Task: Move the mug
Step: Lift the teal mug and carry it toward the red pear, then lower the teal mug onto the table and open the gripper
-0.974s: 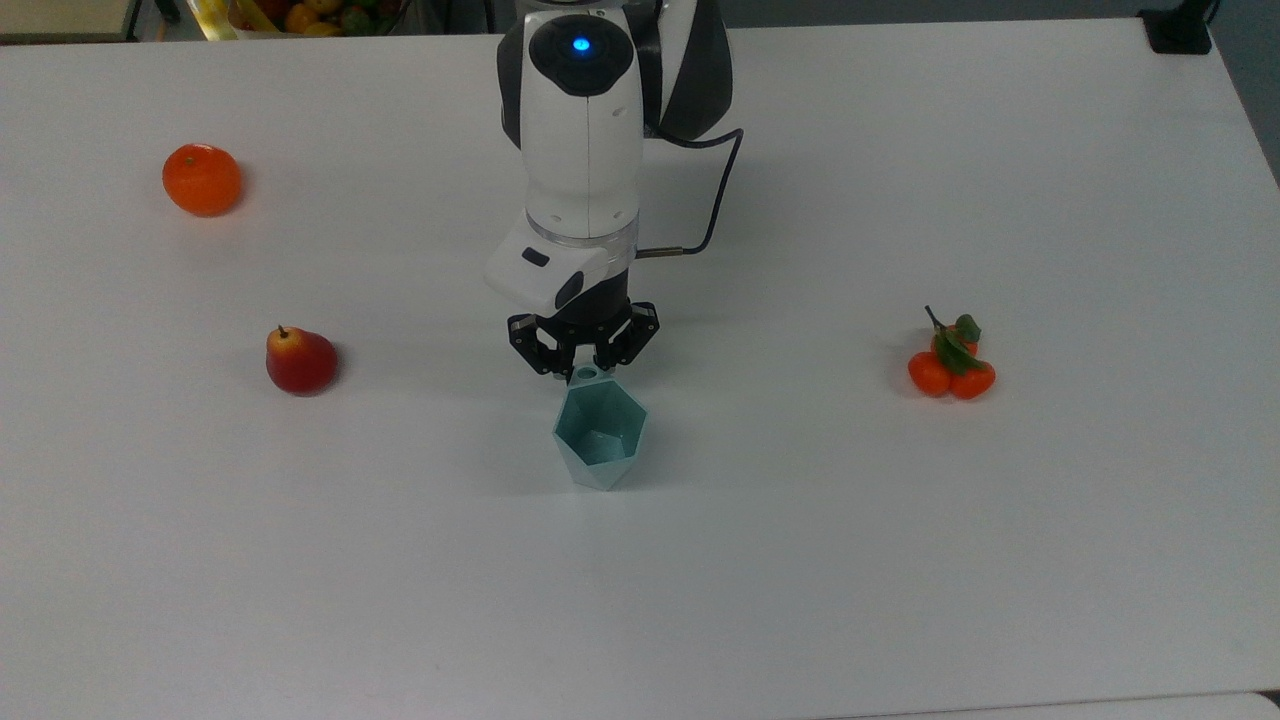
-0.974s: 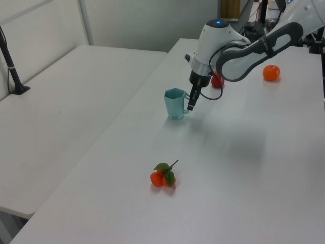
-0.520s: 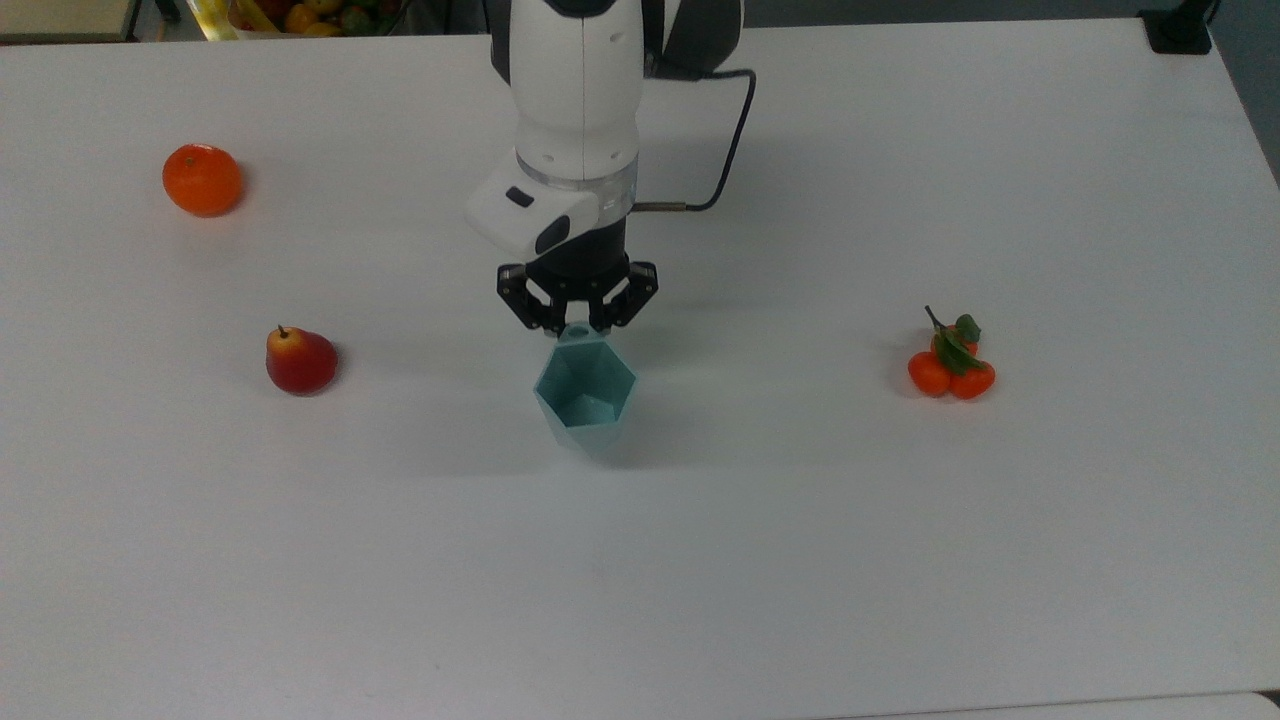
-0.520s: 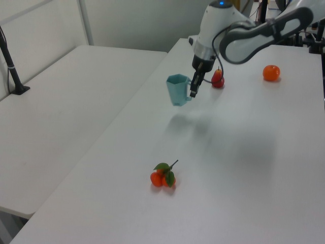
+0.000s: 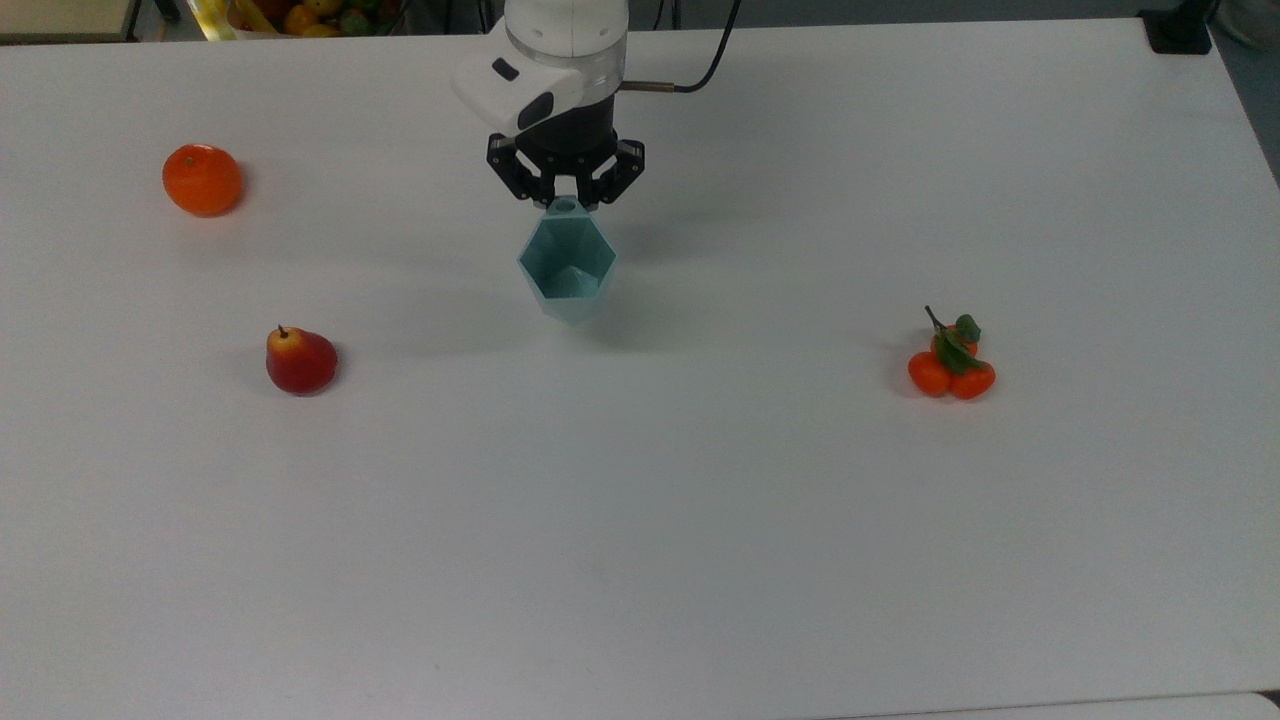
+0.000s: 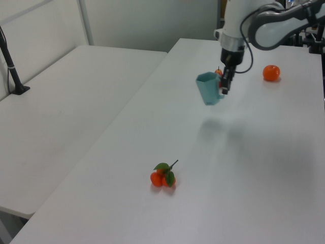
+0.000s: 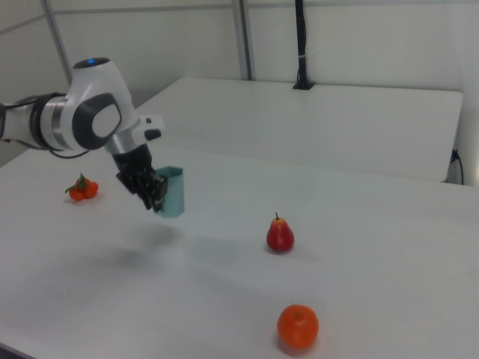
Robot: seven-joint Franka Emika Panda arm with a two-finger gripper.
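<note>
The pale teal faceted mug (image 5: 567,266) hangs in the air above the white table (image 5: 700,520), its shadow lying on the tabletop below it. My gripper (image 5: 566,204) is shut on the handle on the mug's side. In the left view the mug (image 6: 208,88) hangs upright from the gripper (image 6: 223,87), well off the table. In the right view the mug (image 7: 172,191) sits just right of the gripper (image 7: 156,196).
An orange (image 5: 202,179) lies at the top view's far left, a red pear (image 5: 299,361) below it, and a cluster of small orange fruits with leaves (image 5: 951,364) at the top view's right. A second white table (image 6: 61,107) adjoins in the left view.
The gripper has lifted the mug off the table and carried it toward the top view's upper edge, back toward the arm's base. The fruits have not moved.
</note>
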